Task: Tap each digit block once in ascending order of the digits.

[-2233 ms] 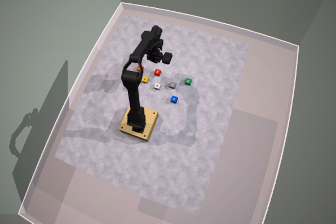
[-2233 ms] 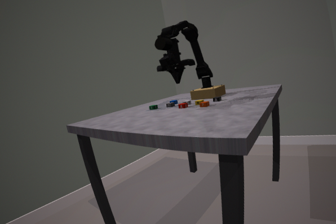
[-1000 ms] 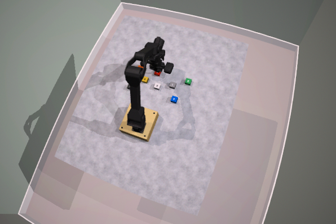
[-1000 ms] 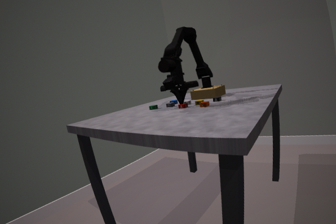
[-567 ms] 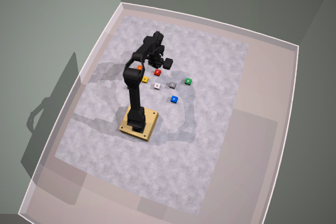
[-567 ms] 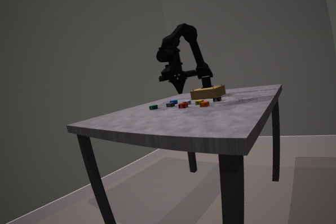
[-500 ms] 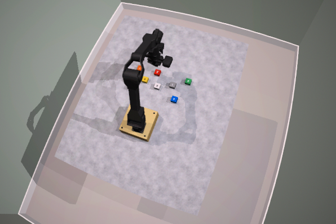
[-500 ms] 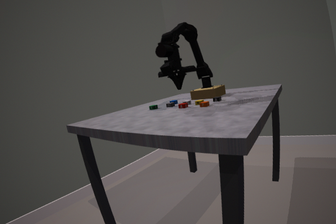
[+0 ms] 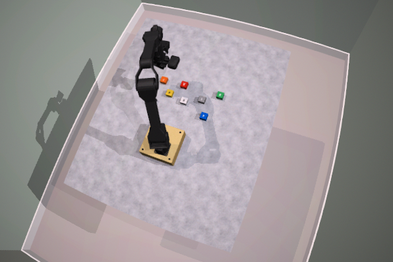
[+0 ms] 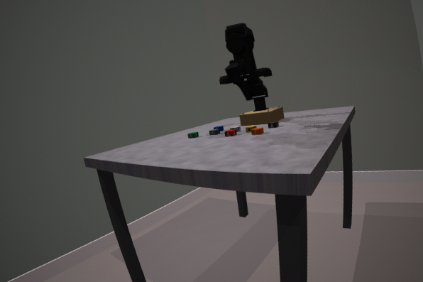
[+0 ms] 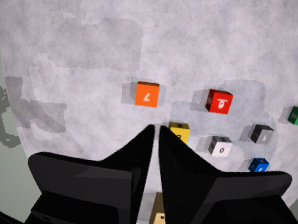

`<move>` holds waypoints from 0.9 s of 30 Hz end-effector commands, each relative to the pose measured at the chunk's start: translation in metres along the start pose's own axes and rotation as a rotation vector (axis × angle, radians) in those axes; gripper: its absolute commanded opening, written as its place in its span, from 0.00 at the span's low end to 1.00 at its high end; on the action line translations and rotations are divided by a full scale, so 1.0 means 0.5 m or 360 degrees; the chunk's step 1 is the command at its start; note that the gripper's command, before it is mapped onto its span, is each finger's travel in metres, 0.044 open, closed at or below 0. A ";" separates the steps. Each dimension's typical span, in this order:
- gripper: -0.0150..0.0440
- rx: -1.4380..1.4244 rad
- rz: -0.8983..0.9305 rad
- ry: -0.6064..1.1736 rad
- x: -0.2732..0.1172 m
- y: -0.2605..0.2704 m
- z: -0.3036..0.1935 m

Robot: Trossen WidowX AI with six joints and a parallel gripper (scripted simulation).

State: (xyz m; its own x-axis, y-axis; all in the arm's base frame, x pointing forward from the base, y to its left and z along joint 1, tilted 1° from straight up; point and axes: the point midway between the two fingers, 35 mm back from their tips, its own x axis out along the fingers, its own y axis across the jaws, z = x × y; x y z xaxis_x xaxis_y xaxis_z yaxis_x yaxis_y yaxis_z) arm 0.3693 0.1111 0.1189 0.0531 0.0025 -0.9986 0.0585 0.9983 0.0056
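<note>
My gripper (image 11: 156, 129) is shut, empty, and raised above the table, near the orange and yellow blocks in the wrist view. The orange block (image 9: 164, 80) (image 10: 257, 131) (image 11: 147, 95) shows 7. The red block (image 9: 184, 84) (image 10: 231, 133) (image 11: 220, 102) shows an underlined 6 or 9. The white block (image 9: 183, 100) (image 11: 220, 146) shows 0. The yellow block (image 9: 169, 93) (image 11: 179, 131) is partly behind a finger. Digits on the grey block (image 9: 202, 99) (image 11: 262, 134), blue block (image 9: 204, 116) (image 11: 258, 165) and green block (image 9: 220, 95) (image 10: 193, 135) are unclear. A black block (image 10: 273, 124) is hidden in the top view.
The yellow base plate (image 9: 177, 142) (image 10: 260, 116) of the arm stands behind the blocks in the exterior view. The arm reaches over the table's left side in the top view. The table edge (image 10: 199, 181) shows in the exterior view.
</note>
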 end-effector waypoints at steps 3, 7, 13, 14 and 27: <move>0.29 0.0029 -0.0001 -0.0005 -0.006 0.026 -0.003; 0.29 0.0029 -0.0001 -0.0006 0.015 0.027 0.000; 0.29 0.0029 -0.0001 -0.0005 0.156 0.026 -0.003; 0.29 0.0029 -0.0001 -0.0005 0.156 0.026 -0.003; 0.29 0.0029 -0.0001 -0.0005 0.170 0.026 -0.002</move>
State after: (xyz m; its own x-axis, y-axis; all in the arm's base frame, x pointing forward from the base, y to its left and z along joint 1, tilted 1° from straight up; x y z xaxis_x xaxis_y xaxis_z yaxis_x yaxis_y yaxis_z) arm 0.3736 0.1249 0.0389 0.0583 0.0049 -0.9983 0.0737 0.9972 0.0092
